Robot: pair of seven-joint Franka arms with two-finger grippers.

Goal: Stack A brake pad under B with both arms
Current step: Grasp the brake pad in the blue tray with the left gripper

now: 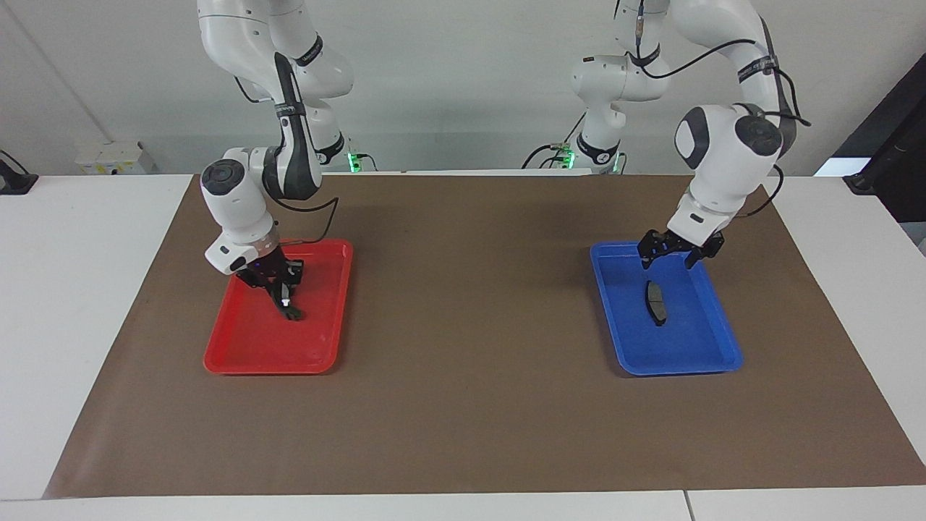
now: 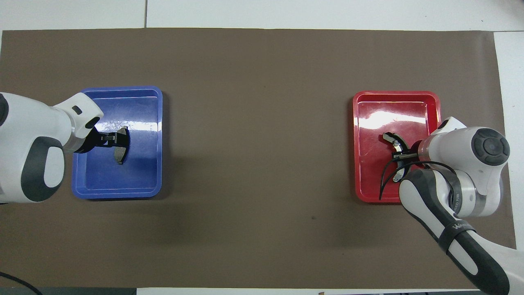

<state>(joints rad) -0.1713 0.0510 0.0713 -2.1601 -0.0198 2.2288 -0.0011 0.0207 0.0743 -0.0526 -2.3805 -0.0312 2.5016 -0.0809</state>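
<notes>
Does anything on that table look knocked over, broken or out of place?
Nothing stands out. The short grey brake pad lies flat in the blue tray; the long dark crescent piece sits in the red tray, the right gripper shut on it. Nothing looks spilled or damaged.

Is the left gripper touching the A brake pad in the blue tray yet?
Apart. The facing view shows the left gripper hanging above the A brake pad, with blue tray floor visible between them.

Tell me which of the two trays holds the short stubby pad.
The blue tray, toward the left arm's end of the table, holds the short grey A brake pad. The red tray holds the long crescent B instead.
</notes>
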